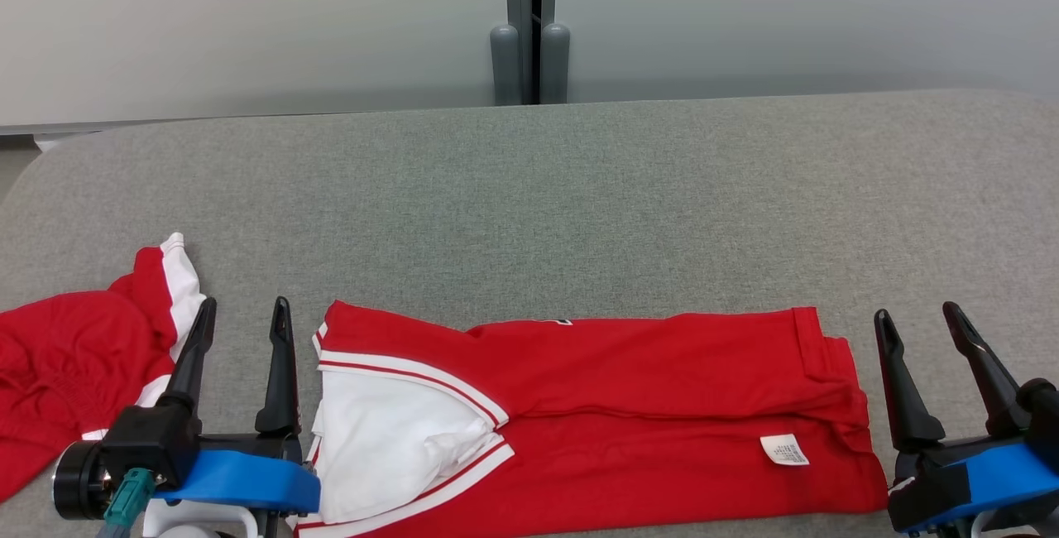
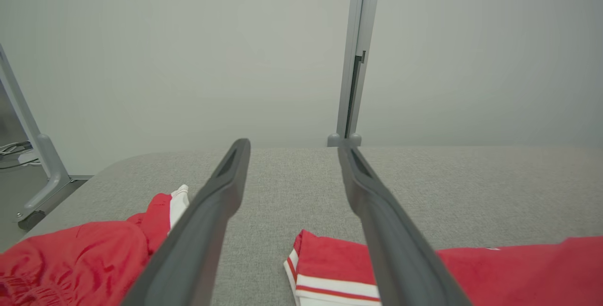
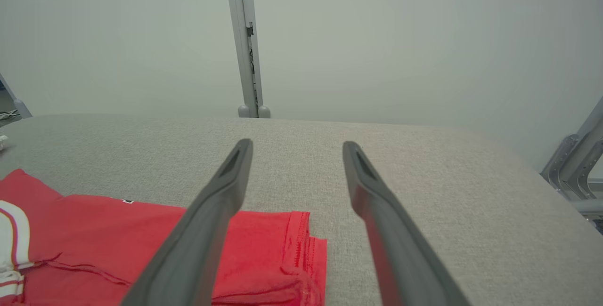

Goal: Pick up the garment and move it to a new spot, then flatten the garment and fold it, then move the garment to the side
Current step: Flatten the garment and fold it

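Near the front edge of the grey fabric-covered surface (image 1: 579, 190), the folded red jersey garment with white-striped collar (image 1: 662, 389) lies flat between the 2 grippers. The left gripper (image 1: 246, 303) and right gripper (image 1: 915, 311) hover just beside its ends, jaws released and empty. A crumpled red-and-white cloth (image 1: 58, 364) lies further left.

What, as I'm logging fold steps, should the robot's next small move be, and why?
Probably lower the right gripper onto the hem end of the folded red garment. It lies as a long flat strip on the table; this gripper and the left gripper stand open beside its ends, holding nothing, so a crosswise fold seems due.
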Robot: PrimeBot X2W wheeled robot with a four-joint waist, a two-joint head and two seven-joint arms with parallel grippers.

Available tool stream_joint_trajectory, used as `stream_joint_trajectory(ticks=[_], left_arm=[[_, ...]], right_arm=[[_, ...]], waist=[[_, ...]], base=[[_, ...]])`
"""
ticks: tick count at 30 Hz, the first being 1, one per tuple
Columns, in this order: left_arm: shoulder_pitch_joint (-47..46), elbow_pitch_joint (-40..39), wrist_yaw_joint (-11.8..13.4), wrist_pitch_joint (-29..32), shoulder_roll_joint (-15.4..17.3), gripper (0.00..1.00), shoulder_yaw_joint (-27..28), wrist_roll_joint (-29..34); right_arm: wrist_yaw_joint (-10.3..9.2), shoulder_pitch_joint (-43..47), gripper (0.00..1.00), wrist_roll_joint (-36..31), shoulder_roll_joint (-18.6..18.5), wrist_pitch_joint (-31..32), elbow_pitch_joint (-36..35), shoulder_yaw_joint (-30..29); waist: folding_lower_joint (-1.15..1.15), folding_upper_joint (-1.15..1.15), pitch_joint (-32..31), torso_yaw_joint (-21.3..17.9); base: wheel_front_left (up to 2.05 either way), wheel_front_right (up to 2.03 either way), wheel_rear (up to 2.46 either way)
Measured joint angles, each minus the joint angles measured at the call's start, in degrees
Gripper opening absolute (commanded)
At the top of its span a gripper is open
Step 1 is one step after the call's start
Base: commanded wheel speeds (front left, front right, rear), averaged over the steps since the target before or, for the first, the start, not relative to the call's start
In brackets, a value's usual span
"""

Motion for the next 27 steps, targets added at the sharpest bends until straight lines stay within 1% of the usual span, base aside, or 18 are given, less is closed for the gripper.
stream_joint_trajectory(ticks=[4,7,10,13,20,23,24,25,26,27], left_arm=[[-0.06,0.19,-0.83,0.00,-0.52,1.00,0.80,0.58],[-0.60,0.37,-1.59,0.00,-1.05,1.00,1.46,1.15],[-1.83,0.23,-2.30,0.00,-2.02,1.00,1.97,2.03],[-2.82,0.16,-2.99,0.00,-2.93,1.00,2.63,2.85],[-4.10,0.13,-4.53,0.00,-5.37,1.00,3.79,4.99],[-4.33,0.12,-5.38,0.00,-6.71,1.00,5.09,6.02],[-4.36,0.04,-5.53,-0.01,-7.11,1.00,5.38,6.28],[-4.39,0.04,-5.83,0.00,-7.44,1.00,5.63,6.61],[-4.38,0.04,-6.01,0.00,-7.78,1.00,5.98,6.72],[-4.38,0.05,-6.12,-0.01,-8.11,1.00,6.37,7.09]], right_arm=[[0.00,0.01,1.00,-0.34,0.03,0.44,0.18,-0.18],[0.00,0.04,1.00,-0.41,0.04,0.92,2.76,-0.49],[0.00,0.12,1.00,-0.30,-0.02,0.89,7.55,-0.83],[0.00,-0.13,1.00,0.12,0.00,-0.25,13.77,-0.77],[0.00,-3.22,1.00,0.64,0.32,-2.33,26.51,-1.49],[0.00,-4.98,1.00,2.56,0.20,-3.14,30.80,-0.71],[-0.01,-5.27,0.93,3.03,0.07,-3.14,31.49,-0.43],[-0.02,-5.33,0.42,3.48,-0.14,-3.45,31.79,-0.13],[-0.12,-5.39,0.03,4.02,-0.24,-3.64,32.08,0.29],[-0.13,-5.53,0.00,4.75,-0.31,-3.66,32.20,0.73]], waist=[[0.00,0.00,0.70,0.39],[0.00,0.00,1.63,0.80],[0.00,0.00,2.70,1.65],[0.00,0.00,3.82,2.66],[0.01,0.00,5.69,4.90],[0.00,0.00,6.11,5.78],[0.00,-0.01,6.11,5.96],[-0.01,-0.01,6.05,6.14],[-0.01,-0.01,5.98,6.28],[-0.01,-0.01,5.91,6.37]], base=[[0.00,0.00,0.00],[0.00,0.00,0.00],[0.00,0.00,0.00],[0.00,0.00,0.00],[0.00,0.00,0.00],[0.00,0.00,0.00],[0.00,0.00,0.00],[0.00,0.00,0.00],[0.00,0.00,0.00],[0.00,0.00,0.00]])
